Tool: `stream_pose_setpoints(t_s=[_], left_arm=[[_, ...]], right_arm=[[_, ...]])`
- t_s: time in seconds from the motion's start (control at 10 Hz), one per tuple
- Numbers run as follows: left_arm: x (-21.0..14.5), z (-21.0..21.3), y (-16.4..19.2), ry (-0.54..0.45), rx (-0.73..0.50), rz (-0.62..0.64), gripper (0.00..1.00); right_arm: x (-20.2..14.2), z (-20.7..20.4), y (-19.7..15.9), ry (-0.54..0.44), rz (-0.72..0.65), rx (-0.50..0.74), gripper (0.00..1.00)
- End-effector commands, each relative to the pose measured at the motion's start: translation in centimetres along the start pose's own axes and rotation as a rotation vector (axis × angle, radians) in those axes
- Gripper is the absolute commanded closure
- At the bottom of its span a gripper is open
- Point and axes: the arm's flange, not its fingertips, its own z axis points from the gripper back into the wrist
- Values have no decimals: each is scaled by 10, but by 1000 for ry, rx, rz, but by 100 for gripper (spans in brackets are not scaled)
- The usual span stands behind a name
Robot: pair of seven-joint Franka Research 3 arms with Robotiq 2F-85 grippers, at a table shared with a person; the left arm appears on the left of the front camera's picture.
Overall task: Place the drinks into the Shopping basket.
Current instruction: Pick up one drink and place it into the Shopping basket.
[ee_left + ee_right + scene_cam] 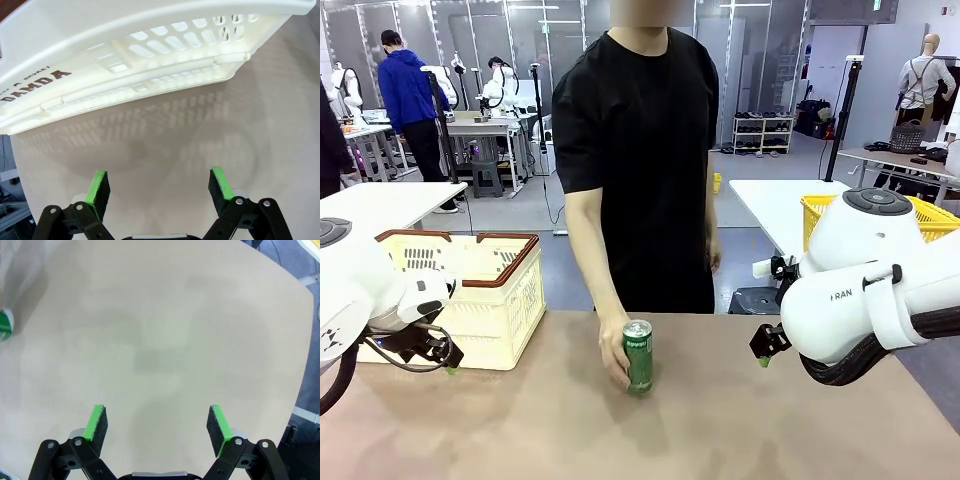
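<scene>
The green can (638,356) stands upright near the middle of the desk (700,440), on the person's side of it; the person's hand (616,362) wraps its lower half from the left, which reads as setting it down or steadying it for the robot rather than carrying it off; its top is free, so a grasp from above or from the open side looks possible once the hand lets go.

The basket (510,300) sits at the desk's far left, well apart from the can, mouth up and handles folded down along the rim; that leaves the opening free for a drop from above; no drink can be seen inside it from the front, though its floor is hidden by the near wall.

The left pincer (448,362) hangs just in front of the basket's near wall, released, its green pads wide apart with nothing between them; in its wrist view the lattice side with the printed name fills the upper part, so it is close to the drop point but far from the can.

The right pincer (765,350) is also released and empty, poised above bare desk to the can's right; the can shows at the left edge of its wrist view (5,324); being nearer, it seems the likelier arm to reach in; the task appears barely begun.
</scene>
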Motion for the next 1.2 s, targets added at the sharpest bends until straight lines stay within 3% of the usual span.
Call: stream_pose_setpoints(t_s=[0.0, 1.1], left_arm=[[-1, -1, 0, 4, 0, 2, 0], [0, 0, 0, 0, 0, 0, 0]], right_arm=[[0, -1, 1, 2, 4, 4, 0], [0, -1, 1, 2, 4, 4, 0]])
